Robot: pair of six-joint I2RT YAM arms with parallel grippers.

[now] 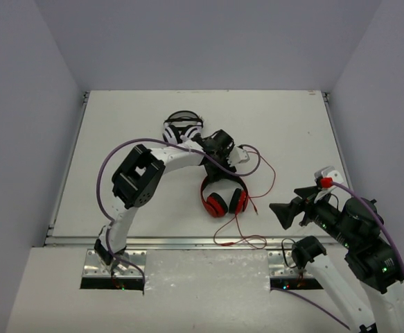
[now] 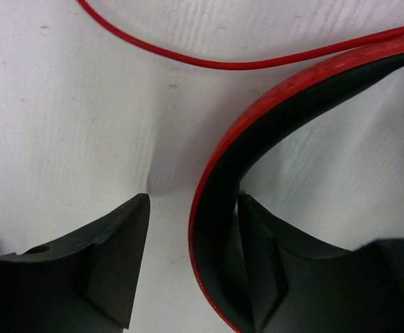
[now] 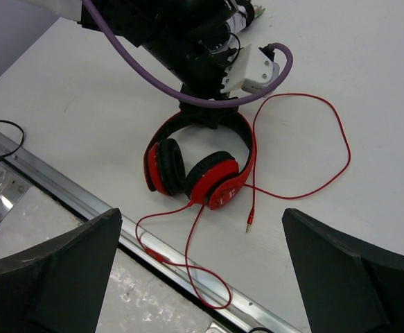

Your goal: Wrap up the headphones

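The red headphones point(image 1: 224, 198) lie on the white table near its front edge, ear cups toward me, headband toward the back. My left gripper point(image 1: 222, 173) is down at the headband. In the left wrist view its open jaws point(image 2: 194, 200) stand astride the black-lined headband point(image 2: 219, 187), which rests against the right finger point(image 2: 278, 270), with a gap to the left finger. The thin red cable point(image 3: 326, 173) loops loose to the right, and its plug point(image 3: 249, 222) lies on the table. My right gripper point(image 3: 202, 216) is open and empty, hovering above the front edge.
White-and-black headphones point(image 1: 183, 128) lie behind the left arm. A loop of the red cable point(image 3: 208, 291) hangs over the metal rail point(image 3: 63, 187) at the table's front edge. The left arm's purple hose point(image 3: 208, 103) arcs over the headband.
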